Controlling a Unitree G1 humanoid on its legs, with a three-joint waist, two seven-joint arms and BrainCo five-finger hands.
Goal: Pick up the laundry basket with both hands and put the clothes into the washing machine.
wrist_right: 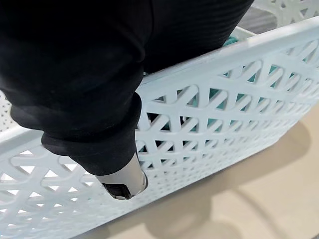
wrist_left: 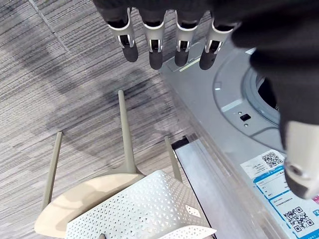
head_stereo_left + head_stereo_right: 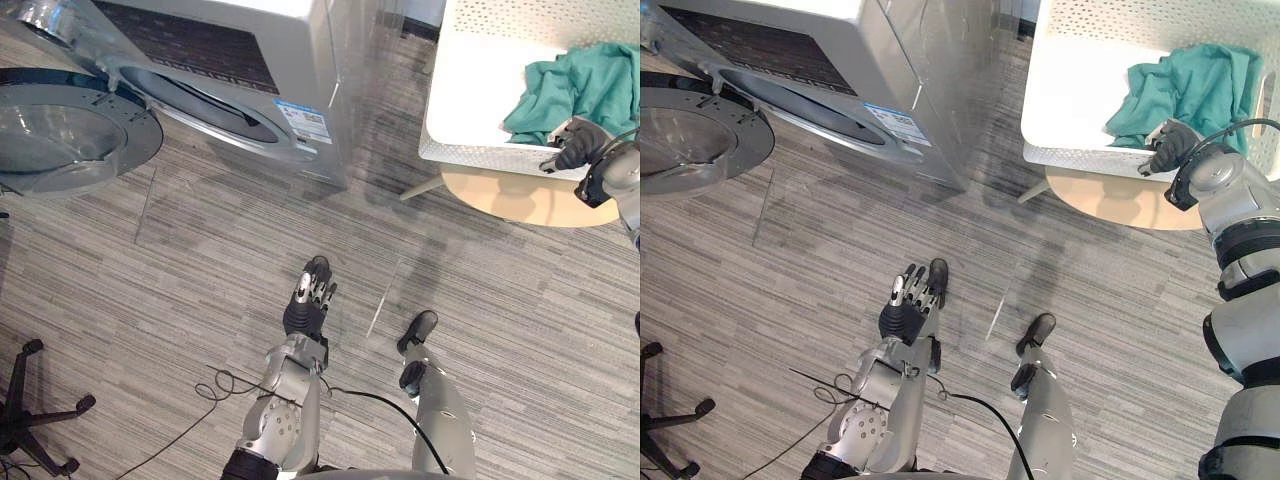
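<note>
A white perforated laundry basket (image 3: pixel 470 150) stands on a round wooden stool (image 3: pixel 530 195) at the upper right, with teal clothes (image 3: pixel 575 85) heaped in its right half. My right hand (image 3: pixel 578 142) sits on the basket's near rim, beside the clothes. In the right wrist view its thumb (image 1: pixel 124 174) lies against the outside of the basket wall (image 1: pixel 224 114), while the palm covers the rim. My left hand (image 3: pixel 312 295) hangs low over the floor in the middle, fingers (image 2: pixel 155 50) straight, holding nothing. The washing machine (image 3: pixel 230 60) stands at the upper left with its round door (image 3: pixel 60 130) swung open.
Grey striped carpet lies between the washing machine and the stool. The black foot of an office chair (image 3: pixel 30 400) shows at the lower left. The stool's thin legs (image 2: pixel 124 129) splay out under the basket.
</note>
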